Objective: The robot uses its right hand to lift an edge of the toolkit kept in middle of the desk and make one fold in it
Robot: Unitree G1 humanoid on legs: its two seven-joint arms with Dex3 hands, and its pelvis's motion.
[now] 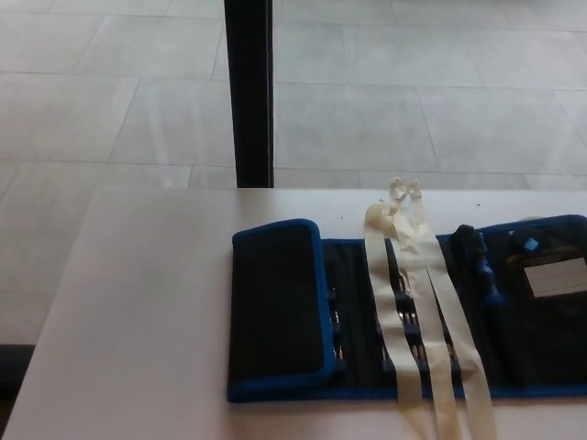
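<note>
The toolkit is a black roll-up pouch with blue edging, lying across the white desk in the head view. Its left end flap is folded over onto the middle section. Tools show in the pockets, among them a blue-handled one. Three cream ribbon ties run from the far edge across the pouch toward the near edge. A pale label sits on the right part, which runs out of the picture. Neither hand shows.
A black vertical post stands behind the desk's far edge. Grey tiled floor lies beyond. The desk's left edge slants down to the near left.
</note>
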